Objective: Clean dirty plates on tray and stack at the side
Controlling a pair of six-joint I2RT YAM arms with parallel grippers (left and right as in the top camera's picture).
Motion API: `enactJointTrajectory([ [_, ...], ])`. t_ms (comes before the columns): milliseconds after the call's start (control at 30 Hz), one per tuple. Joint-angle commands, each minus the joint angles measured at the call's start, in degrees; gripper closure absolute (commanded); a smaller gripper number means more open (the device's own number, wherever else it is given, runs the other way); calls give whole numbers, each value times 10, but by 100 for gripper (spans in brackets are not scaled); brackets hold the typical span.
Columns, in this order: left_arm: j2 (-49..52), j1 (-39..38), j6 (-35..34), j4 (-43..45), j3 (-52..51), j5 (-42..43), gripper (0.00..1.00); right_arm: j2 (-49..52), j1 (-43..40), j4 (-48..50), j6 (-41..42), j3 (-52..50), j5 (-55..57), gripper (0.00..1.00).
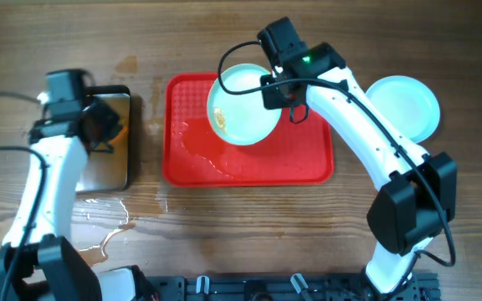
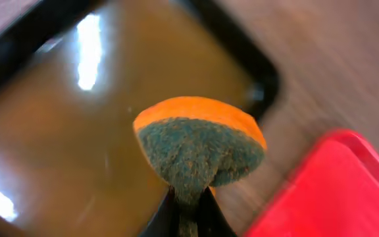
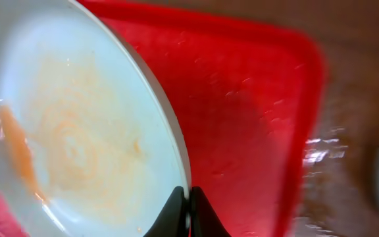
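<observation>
My right gripper (image 1: 276, 86) is shut on the rim of a pale blue-white plate (image 1: 243, 104) and holds it tilted above the red tray (image 1: 308, 163). The plate (image 3: 64, 131) carries an orange sauce smear near its left edge, and my right gripper (image 3: 188, 197) pinches its rim over the tray (image 3: 255, 112). Another pale plate (image 1: 404, 107) lies on the wood right of the tray. My left gripper (image 1: 107, 127) is shut on an orange and green sponge (image 2: 199, 148) above the black pan (image 1: 107, 163); its jaws (image 2: 189, 204) clamp the sponge's lower end.
The black pan (image 2: 58, 118) holds brownish liquid. Water puddles (image 1: 111, 221) lie on the wooden table in front of the pan. Wet streaks (image 1: 203, 150) lie on the tray's left part. A black rail (image 1: 291, 288) runs along the table's front edge.
</observation>
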Motion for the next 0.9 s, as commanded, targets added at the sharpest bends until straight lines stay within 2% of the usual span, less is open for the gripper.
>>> enactJointTrajectory([
  [0, 19, 66, 22, 1, -17, 50, 96, 3, 47, -3, -80, 33, 212, 96],
  [133, 22, 107, 29, 24, -35, 57, 96, 3, 108, 9, -108, 40, 396, 96],
  [267, 22, 115, 48, 30, -37, 97, 96, 3, 164, 41, -177, 40, 495, 96],
  [333, 24, 115, 48, 42, -40, 97, 96, 3, 199, 87, -238, 40, 566, 96],
  [400, 30, 115, 48, 57, -46, 96, 96, 3, 218, 114, -266, 40, 573, 96],
  [533, 66, 117, 48, 71, -52, 75, 96, 3, 244, 117, -267, 40, 573, 96],
  [700, 87, 122, 47, 74, -52, 75, 96, 3, 247, 110, -232, 40, 572, 96],
  [767, 86, 122, 47, 76, -52, 75, 83, 3, 247, 90, -170, 40, 555, 96],
  [833, 86, 122, 47, 76, -52, 75, 80, 3, 242, 73, -119, 40, 476, 96],
  [867, 86, 122, 47, 76, -52, 75, 70, 3, 238, 69, -101, 40, 444, 96],
])
